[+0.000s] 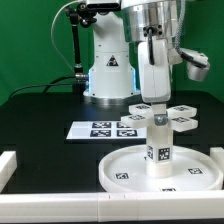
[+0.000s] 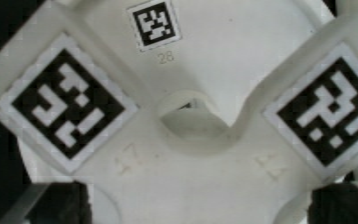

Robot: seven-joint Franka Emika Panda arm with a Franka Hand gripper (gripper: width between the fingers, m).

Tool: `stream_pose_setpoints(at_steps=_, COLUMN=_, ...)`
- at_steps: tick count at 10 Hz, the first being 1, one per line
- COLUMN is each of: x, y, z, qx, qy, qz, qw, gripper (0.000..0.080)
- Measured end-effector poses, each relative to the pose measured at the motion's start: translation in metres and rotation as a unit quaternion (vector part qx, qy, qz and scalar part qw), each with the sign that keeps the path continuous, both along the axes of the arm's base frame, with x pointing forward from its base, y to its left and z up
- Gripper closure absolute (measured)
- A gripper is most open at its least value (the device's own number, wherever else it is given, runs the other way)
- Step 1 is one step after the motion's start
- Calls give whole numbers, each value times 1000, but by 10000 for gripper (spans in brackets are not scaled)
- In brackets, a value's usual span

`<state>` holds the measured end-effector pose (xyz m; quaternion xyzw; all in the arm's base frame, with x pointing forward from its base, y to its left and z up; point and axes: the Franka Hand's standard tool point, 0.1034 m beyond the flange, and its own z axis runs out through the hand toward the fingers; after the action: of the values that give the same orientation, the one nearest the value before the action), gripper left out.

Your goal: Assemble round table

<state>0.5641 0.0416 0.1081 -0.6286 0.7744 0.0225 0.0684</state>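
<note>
The cross-shaped base (image 1: 163,116) sits atop the cylinder leg (image 1: 159,150), which stands upright on the round disc (image 1: 128,170) on the desk (image 1: 40,115). The fingers (image 1: 155,100) around the cross's hub are released, gripping nothing.

Leg (image 1: 160,150) upright on disc (image 1: 163,170); cross base (image 1: 160,114) atop leg.

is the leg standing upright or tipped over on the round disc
Upright. In the exterior view the leg stands vertical at the middle of the round disc, with the cross-shaped base up at its top end.
</note>
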Motion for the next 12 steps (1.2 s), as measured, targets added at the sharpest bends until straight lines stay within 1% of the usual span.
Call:
stream_pose_setpoints(at_steps=2, x=3, y=3, z=16, qx=10, qy=-7, qz=3, qw=1000, gripper=152)
stream_pose_setpoints(at_steps=3, x=4, y=4, z=19, qx=14, qy=-10, qz=4, qw=1000, gripper=152)
stream_pose_setpoints(at_steps=4, x=3, y=5, z=17, qx=12, qy=-10, qz=18, qw=1000, gripper=151)
stream_pose_setpoints(at_steps=6, x=3, y=5, z=16, qx=10, qy=-12, qz=38, qw=999, gripper=151)
stream_pose_setpoints(at_steps=7, x=3, y=5, z=16, qx=6, qy=-18, qz=82, qw=996, gripper=151)
stream_pose_setpoints(at_steps=9, x=7, y=8, z=20, qx=-1, qy=-29, qz=185, qw=982, gripper=151)
stream_pose_setpoints(at_steps=10, x=7, y=9, z=19, qx=-2, qy=-31, qz=202, qw=979, gripper=151)
stream_pose_setpoints(at_steps=12, x=6, y=9, z=19, qx=-9, qy=-42, qz=285, qw=958, gripper=151)
